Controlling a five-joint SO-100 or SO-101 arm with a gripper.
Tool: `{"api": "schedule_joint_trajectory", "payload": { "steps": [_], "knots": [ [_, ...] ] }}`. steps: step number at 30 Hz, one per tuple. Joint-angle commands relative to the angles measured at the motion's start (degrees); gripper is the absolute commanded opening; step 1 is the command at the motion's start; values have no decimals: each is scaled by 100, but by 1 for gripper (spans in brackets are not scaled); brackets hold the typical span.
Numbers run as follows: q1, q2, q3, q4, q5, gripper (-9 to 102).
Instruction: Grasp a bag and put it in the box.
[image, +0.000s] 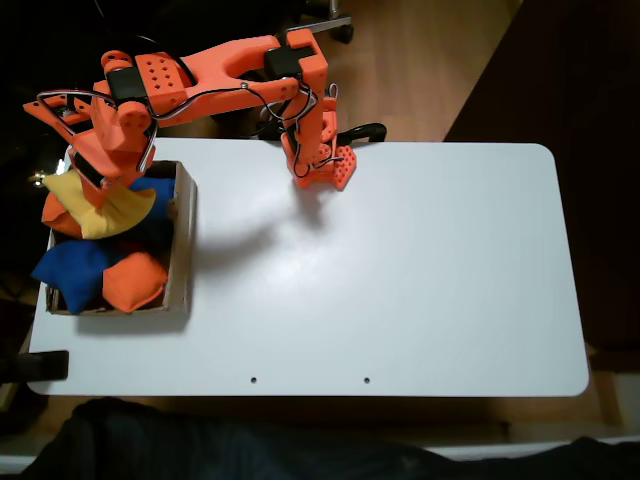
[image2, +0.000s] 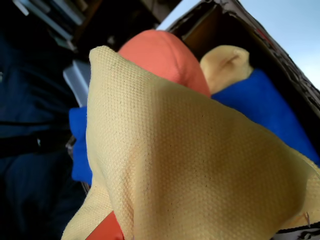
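In the fixed view, the orange arm reaches to the table's left end. Its gripper (image: 101, 176) is shut on the yellow bag (image: 102, 206), which hangs limp from the jaws over the far half of the brown cardboard box (image: 184, 245). Close up in the wrist view, the yellow bag (image2: 190, 165) drapes in a peaked fold. Below it show the box wall (image2: 280, 55) and other bags. Whether the bag touches the bags beneath cannot be told.
Inside the box lie a blue bean bag (image: 70, 268), an orange one (image: 135, 281) and more of both colours (image2: 165, 55) (image2: 260, 105). A second yellow patch (image2: 227, 62) shows in the box. The arm's base (image: 322, 160) stands at the table's far edge; white tabletop (image: 400, 270) stretches right.
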Motion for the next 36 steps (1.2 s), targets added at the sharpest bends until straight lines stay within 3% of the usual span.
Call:
{"api": "schedule_joint_trajectory", "payload": {
  "steps": [1, 10, 36],
  "knots": [
    [35, 123, -404, -202, -44, 12],
    [18, 105, -308, -246, -53, 24],
    [-237, 853, 791, -422, -229, 27]
  ]
}}
